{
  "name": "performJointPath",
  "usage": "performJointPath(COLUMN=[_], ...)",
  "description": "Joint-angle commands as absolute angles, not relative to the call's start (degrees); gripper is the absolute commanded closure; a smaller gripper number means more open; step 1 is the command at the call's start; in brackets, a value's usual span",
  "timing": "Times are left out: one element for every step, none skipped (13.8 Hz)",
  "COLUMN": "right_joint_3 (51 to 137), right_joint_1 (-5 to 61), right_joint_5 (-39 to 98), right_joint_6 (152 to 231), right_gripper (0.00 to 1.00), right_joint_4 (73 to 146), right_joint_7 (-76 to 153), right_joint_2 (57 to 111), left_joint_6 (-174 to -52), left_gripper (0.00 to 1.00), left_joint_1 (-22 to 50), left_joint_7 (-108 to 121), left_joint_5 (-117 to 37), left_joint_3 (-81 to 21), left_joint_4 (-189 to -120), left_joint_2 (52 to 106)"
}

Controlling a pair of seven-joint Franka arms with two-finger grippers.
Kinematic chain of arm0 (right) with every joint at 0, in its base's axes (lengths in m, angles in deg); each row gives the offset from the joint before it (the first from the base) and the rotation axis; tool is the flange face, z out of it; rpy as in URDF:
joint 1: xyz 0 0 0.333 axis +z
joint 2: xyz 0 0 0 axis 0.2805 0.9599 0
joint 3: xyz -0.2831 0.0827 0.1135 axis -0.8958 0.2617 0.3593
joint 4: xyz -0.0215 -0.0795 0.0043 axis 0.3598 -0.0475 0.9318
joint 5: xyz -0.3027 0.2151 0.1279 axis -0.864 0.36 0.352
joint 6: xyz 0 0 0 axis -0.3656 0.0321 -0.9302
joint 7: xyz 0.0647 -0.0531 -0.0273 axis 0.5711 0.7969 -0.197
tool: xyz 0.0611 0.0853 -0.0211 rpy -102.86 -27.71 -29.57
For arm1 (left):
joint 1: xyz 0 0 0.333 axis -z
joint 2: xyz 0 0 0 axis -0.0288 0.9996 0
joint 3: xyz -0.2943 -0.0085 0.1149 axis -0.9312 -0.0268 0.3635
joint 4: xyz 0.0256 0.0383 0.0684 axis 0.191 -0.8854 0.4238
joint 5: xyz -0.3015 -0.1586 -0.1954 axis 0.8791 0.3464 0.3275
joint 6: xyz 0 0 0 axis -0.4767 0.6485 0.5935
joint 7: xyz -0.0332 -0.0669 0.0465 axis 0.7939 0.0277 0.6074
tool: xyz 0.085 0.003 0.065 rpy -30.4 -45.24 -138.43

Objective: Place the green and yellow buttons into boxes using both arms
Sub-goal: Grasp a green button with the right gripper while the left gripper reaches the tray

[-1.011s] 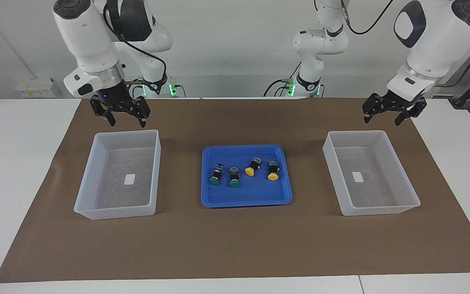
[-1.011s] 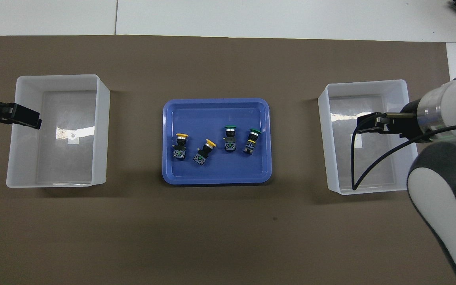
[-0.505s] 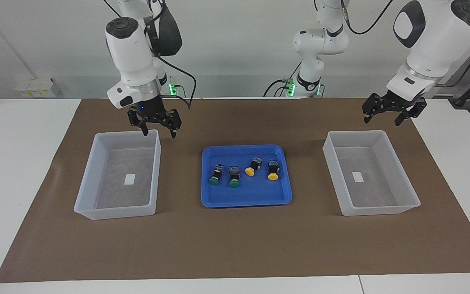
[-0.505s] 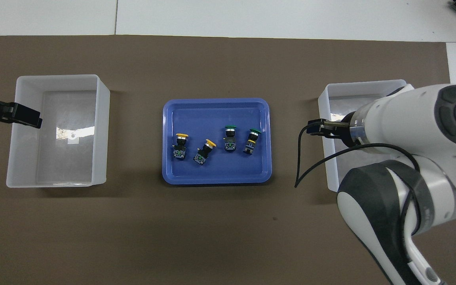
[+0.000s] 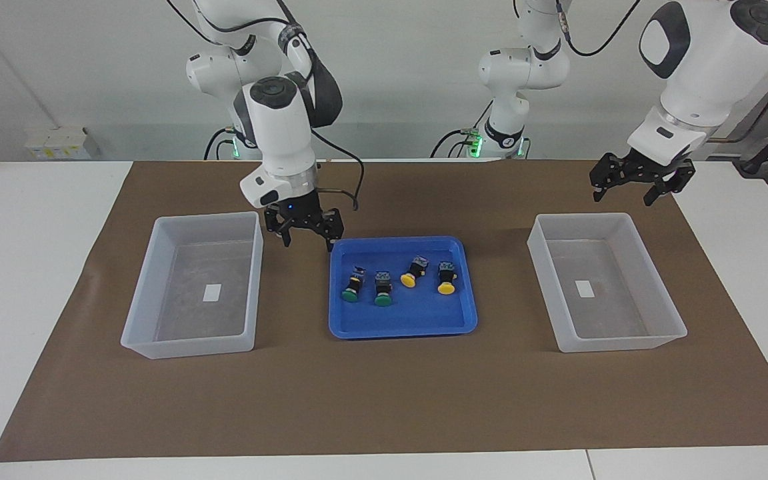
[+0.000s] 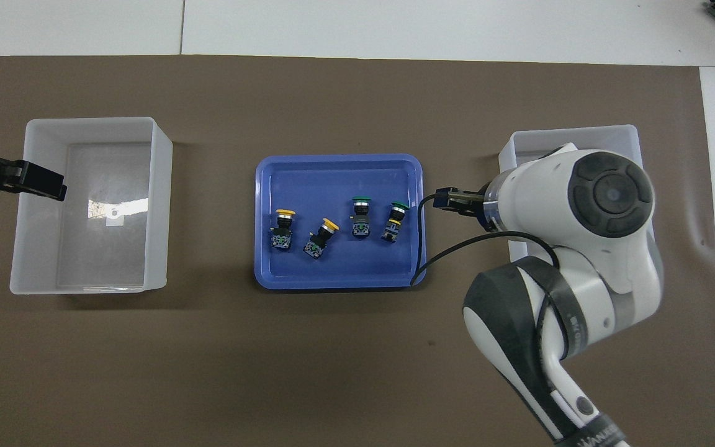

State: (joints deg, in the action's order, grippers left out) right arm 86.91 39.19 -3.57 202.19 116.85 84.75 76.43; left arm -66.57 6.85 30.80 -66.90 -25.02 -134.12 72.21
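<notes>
The right claw (image 5: 303, 233), its fingers spread and holding nothing, has swung off the box it hovered over a second ago and now hangs above the strip of brown mat (image 5: 384, 400) between that box (image 5: 192, 285) and the blue tray (image 5: 403, 320), just at the tray's side edge. This looks like the opening reach of the task: no button has been lifted yet, and both boxes hold only their white labels.

Just past the right claw, inside the tray, lie the four buttons in a loose row. The closest are the two green buttons (image 5: 349, 294) (image 5: 383, 300), black-and-blue bodies pointing toward the robots, round caps away. The two yellow buttons (image 5: 408, 280) (image 5: 447, 287) lie next to them, toward the left arm's end of the tabletop (image 5: 37, 253).

The left claw (image 5: 643, 185) waits, spread and empty, in the air over the other box (image 5: 671, 327), unchanged from a moment ago.
</notes>
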Motion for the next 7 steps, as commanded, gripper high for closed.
performJointPath(right_joint_3=[86.74, 86.74, 86.74, 86.74, 86.74, 86.66, 86.65], right_joint_1=[40.45, 41.33, 42.21, 43.26, 43.44, 44.40, 45.37], right_joint_5=[-4.90, -4.99, -5.08, -5.08, -5.08, -5.25, -5.95], right_joint_6=[207.12, 208.96, 210.29, 211.52, 211.79, 211.97, 212.14], right_gripper=[0.00, 0.00, 0.00, 0.00, 0.00, 0.00, 0.00], right_joint_4=[116.67, 116.59, 116.50, 116.50, 116.41, 116.32, 116.24], right_joint_7=[87.33, 88.98, 90.74, 91.63, 92.07, 92.77, 93.82], right_joint_2=[79.92, 81.41, 82.73, 83.70, 84.32, 85.02, 85.72], left_joint_6=[-68.44, -68.71, -68.88, -69.23, -69.50, -69.67, -69.85], left_gripper=[0.00, 0.00, 0.00, 0.00, 0.00, 0.00, 0.00], left_joint_1=[7.63, 7.54, 7.54, 7.63, 7.71, 7.71, 7.98], left_joint_7=[30.92, 31.00, 31.00, 30.92, 30.83, 30.83, 30.83], left_joint_5=[-68.47, -68.47, -68.47, -68.47, -68.47, -68.47, -68.47], left_joint_3=[-24.78, -24.87, -24.87, -24.87, -24.95, -24.95, -24.95], left_joint_4=[-136.79, -136.79, -136.97, -137.75, -138.54, -138.73, -138.73], left_joint_2=[70.26, 70.26, 70.18, 69.74, 69.48, 69.47, 69.47])
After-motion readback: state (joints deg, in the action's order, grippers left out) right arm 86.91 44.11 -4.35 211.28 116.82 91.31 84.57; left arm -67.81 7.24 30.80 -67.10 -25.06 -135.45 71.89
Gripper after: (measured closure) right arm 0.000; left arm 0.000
